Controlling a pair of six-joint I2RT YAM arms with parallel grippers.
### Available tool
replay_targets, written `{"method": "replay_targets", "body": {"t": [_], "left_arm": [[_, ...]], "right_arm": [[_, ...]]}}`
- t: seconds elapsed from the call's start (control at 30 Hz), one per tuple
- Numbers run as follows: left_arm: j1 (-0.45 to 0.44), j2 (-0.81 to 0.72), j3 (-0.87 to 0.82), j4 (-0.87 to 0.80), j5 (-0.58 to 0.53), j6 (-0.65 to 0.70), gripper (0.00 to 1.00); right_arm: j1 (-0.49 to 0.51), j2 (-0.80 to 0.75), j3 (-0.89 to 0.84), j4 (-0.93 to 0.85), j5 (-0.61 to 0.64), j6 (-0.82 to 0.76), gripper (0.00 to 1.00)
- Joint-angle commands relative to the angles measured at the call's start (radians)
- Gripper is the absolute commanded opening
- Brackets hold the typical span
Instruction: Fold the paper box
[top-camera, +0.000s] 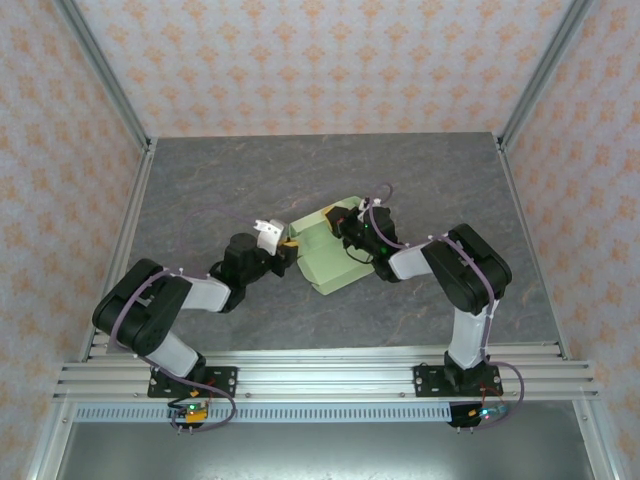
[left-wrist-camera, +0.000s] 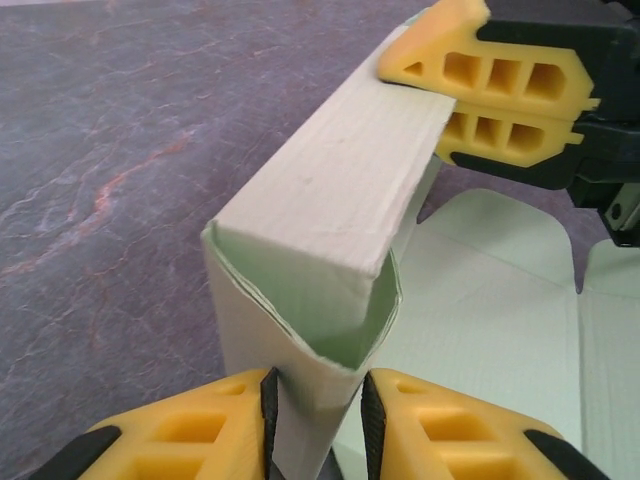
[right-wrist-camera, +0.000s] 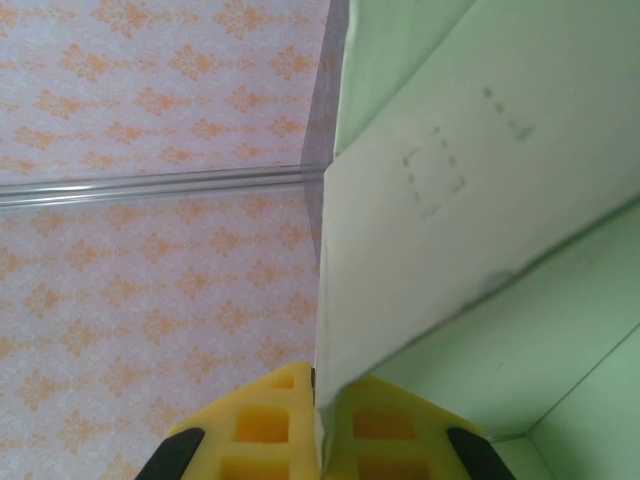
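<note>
The paper box (top-camera: 335, 262), pale green card, lies partly folded at the table's middle between the two arms. One long wall (left-wrist-camera: 330, 190) is folded double and stands upright above the flat panels (left-wrist-camera: 500, 310). My left gripper (left-wrist-camera: 318, 420) has its yellow fingers (left-wrist-camera: 200, 435) part open around the near end of this wall. My right gripper (left-wrist-camera: 450, 105) is shut on the wall's middle. In the right wrist view the card (right-wrist-camera: 450, 200) runs edge-on between the right gripper's (right-wrist-camera: 318, 410) pads. From above, the left gripper (top-camera: 287, 243) and right gripper (top-camera: 335, 222) meet at the box's back-left edge.
The grey marbled tabletop (top-camera: 200, 190) stretches bare to the left and behind the box. Aluminium posts (top-camera: 530, 80) and patterned walls (top-camera: 320, 60) enclose the table. A metal rail (top-camera: 320, 375) runs along the near edge by the arm bases.
</note>
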Motion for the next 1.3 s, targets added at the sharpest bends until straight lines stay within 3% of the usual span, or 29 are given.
{"method": "replay_targets", "body": {"t": [0.0,0.1,0.37,0.53,0.83,1.27], "left_arm": [[-0.018,0.026,0.032,-0.009,0.023,0.010,0.30],[-0.031,0.061,0.036,0.015,0.003,-0.016,0.31],[-0.109,0.143,0.111,-0.009,-0.177,-0.050,0.30],[-0.111,0.158,0.133,-0.014,-0.278,-0.084,0.33],[-0.111,0.165,0.168,-0.028,-0.325,-0.081,0.34],[-0.109,0.170,0.175,0.000,-0.413,-0.090,0.50]], "right_arm": [[0.006,0.006,-0.018,0.052,-0.009,-0.009,0.02],[0.007,0.009,-0.022,0.059,0.000,-0.007,0.02],[0.041,0.014,-0.031,0.075,0.049,0.009,0.01],[0.072,0.005,-0.046,0.086,0.099,0.016,0.01],[0.084,-0.007,-0.059,0.084,0.113,0.022,0.01],[0.088,0.012,-0.065,0.082,0.126,0.033,0.00]]}}
